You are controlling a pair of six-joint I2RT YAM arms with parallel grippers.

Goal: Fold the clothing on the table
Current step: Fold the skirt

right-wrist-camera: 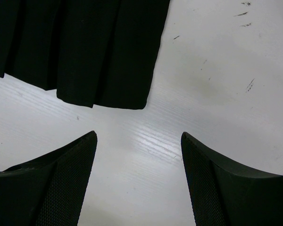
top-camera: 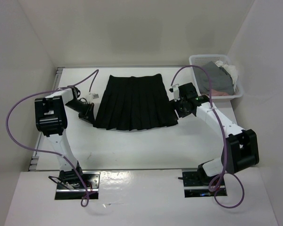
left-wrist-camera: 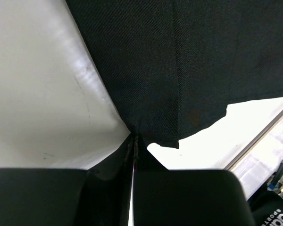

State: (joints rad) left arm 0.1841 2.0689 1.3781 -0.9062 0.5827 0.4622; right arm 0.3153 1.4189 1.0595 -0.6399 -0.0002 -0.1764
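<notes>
The clothing, a black pleated skirt (top-camera: 134, 103), lies flat on the white table (top-camera: 146, 146), waistband far and wide hem near. My left gripper (top-camera: 91, 116) is at the skirt's near-left hem corner. In the left wrist view its jaws are pressed together on a pinch of the black fabric (left-wrist-camera: 134, 141), and the skirt (left-wrist-camera: 179, 61) spreads away above them. My right gripper (top-camera: 176, 106) sits at the skirt's right edge. It stands open (right-wrist-camera: 139, 141) over bare table (right-wrist-camera: 212, 70), just short of the hem corner (right-wrist-camera: 104, 89), touching nothing.
A white mesh basket (top-camera: 194, 59) stands at the far right corner, holding a grey garment (top-camera: 210, 80) and a pink cloth (top-camera: 220, 93). White walls close in the left, far and right sides. A metal rail (left-wrist-camera: 259, 141) runs along the table's left edge.
</notes>
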